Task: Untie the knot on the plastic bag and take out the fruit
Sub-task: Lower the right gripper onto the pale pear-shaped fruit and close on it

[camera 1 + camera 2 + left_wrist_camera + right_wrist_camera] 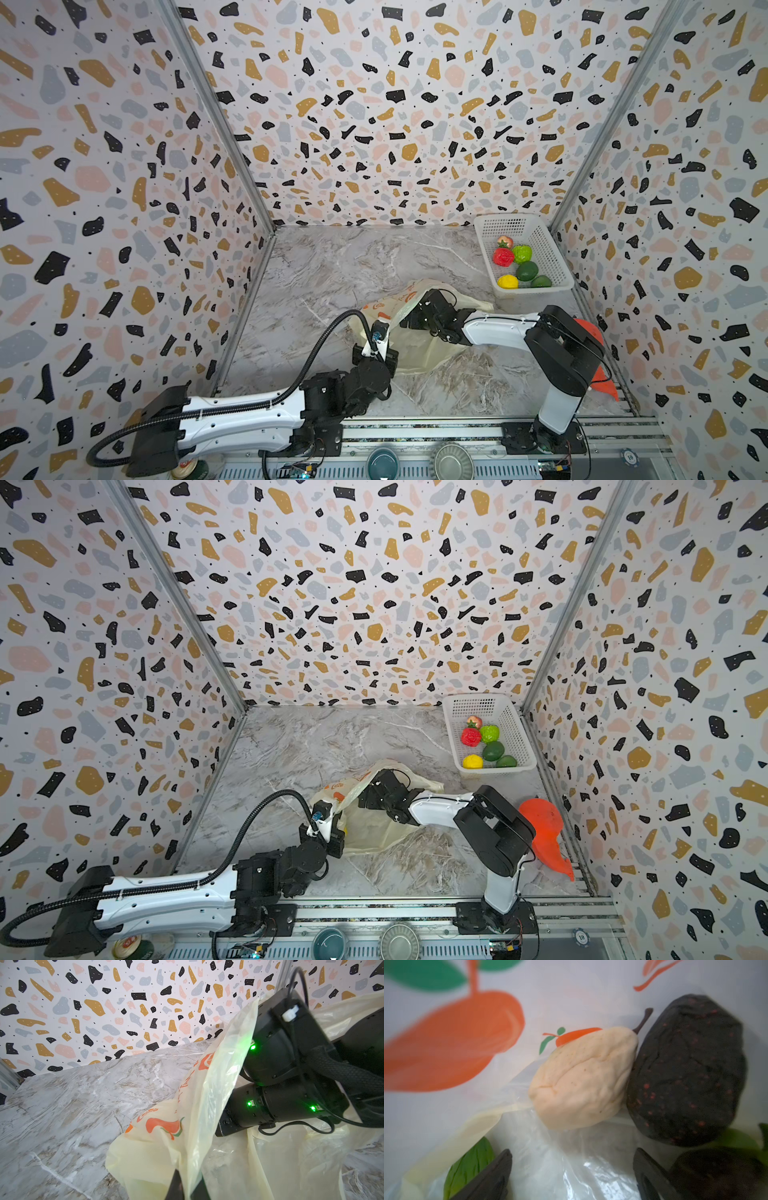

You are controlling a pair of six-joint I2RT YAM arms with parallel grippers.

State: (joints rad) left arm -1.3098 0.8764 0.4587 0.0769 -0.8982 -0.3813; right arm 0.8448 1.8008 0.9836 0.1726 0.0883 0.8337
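Pinching a fold of the plastic bag (419, 353) tight in the left gripper (188, 1188), mid-table, well away from the white basket (511, 226). Reaching into the bag with the right gripper (571, 1178), fingers (488, 1180) spread wide and empty, facing a pale pear (583, 1078) touching a dark speckled fruit (687, 1070). Showing orange fruit logos (164, 1124) (lettering unreadable).
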